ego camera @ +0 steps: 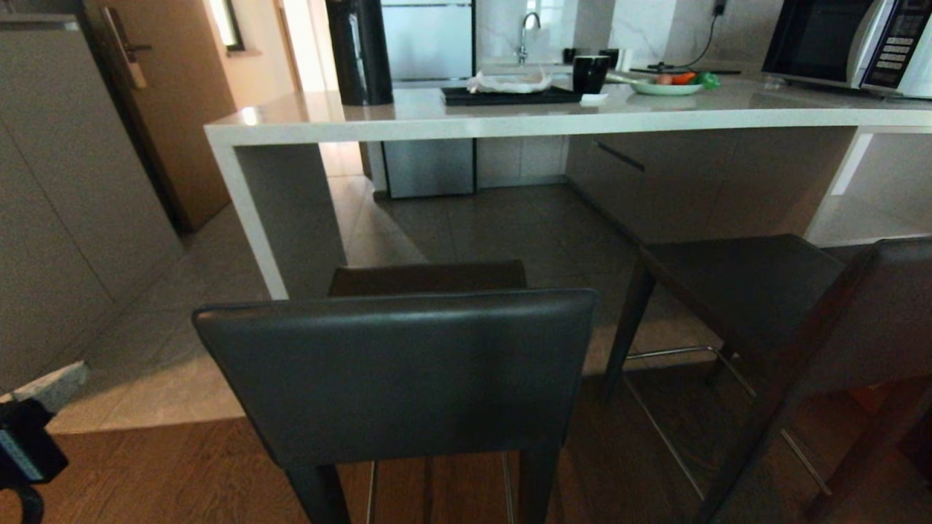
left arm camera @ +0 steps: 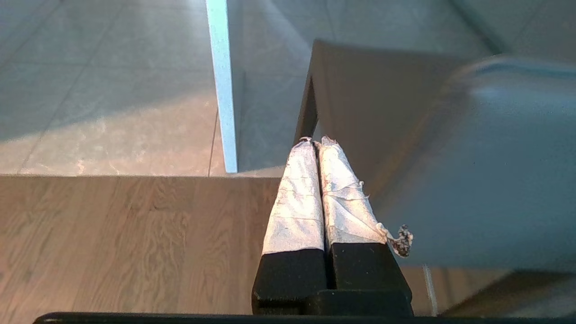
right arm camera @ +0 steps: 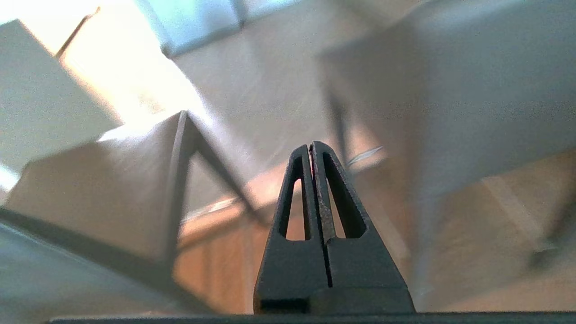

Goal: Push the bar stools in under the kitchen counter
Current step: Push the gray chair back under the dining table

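Two bar stools are seen in the head view, both drawn out from the kitchen counter. The near stool [ego camera: 397,371] fills the lower centre of the frame, its backrest turned squarely toward the camera and its seat pointing at the worktop [ego camera: 510,116], which runs across the upper part of the frame with its slab end leg [ego camera: 280,218] at centre left. The second stool [ego camera: 764,306] stands at the right, turned at an angle, with its backrest cut by the right edge.

The left gripper [ego camera: 47,389] is found at the lower left corner of the head view, well to the left of the near stool's backrest and not touching it. In the left wrist view its cloth-wrapped fingers [left arm camera: 294,193] are pressed together with nothing between them, and the backrest lies just beside them. The right gripper [right arm camera: 312,153] is absent from the head view; in its own view the jaws are closed on nothing, with stool legs and a footrest ahead of them.

The push direction is judged to be set by one relation: the near stool's seat-to-back axis points straight under the worktop, so a shove on the backrest, away from the camera, should carry it in. The left gripper is judged the nearer one to that backrest. The slab end leg stands just left of the stool's path, so drift toward it may be a risk.
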You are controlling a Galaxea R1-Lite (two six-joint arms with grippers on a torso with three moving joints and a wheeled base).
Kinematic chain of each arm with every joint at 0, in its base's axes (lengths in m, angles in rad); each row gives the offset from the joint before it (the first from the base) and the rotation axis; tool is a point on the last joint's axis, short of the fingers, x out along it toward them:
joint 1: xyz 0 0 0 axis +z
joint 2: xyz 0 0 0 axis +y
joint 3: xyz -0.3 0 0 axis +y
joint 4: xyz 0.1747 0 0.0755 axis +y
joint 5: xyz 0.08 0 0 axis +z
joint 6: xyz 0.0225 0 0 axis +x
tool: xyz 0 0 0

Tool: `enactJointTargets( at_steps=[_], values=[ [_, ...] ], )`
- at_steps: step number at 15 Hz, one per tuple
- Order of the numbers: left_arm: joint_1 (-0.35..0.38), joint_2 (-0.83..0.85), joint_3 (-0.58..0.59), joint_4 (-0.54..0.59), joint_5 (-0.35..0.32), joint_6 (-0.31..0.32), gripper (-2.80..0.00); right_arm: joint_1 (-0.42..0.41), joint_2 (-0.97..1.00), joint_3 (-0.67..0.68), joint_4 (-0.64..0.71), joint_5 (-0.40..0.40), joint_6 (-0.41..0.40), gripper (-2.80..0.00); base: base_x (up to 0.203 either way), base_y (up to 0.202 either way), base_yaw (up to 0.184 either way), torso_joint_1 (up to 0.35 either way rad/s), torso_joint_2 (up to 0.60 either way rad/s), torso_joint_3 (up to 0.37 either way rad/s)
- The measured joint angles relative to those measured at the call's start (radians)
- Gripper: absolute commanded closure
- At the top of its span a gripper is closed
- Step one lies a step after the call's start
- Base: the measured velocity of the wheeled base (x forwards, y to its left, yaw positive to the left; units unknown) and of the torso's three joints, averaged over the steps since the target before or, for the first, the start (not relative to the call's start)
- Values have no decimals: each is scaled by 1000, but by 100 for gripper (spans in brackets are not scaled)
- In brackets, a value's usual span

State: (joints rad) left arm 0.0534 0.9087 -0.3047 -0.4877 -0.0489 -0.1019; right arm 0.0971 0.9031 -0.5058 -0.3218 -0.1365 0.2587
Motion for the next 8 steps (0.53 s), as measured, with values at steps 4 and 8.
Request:
enactJointTargets(
  at_steps=[4,8],
  values=[
    [-12,221,158,-379,-3,13,0,213,210,74,-93,-65,6,0,0,0,0,0,0,0],
    [-86,311,174,-404,-7,10,0,302,477,202,-414,-72,-93,0,0,0,0,0,0,0]
  ],
)
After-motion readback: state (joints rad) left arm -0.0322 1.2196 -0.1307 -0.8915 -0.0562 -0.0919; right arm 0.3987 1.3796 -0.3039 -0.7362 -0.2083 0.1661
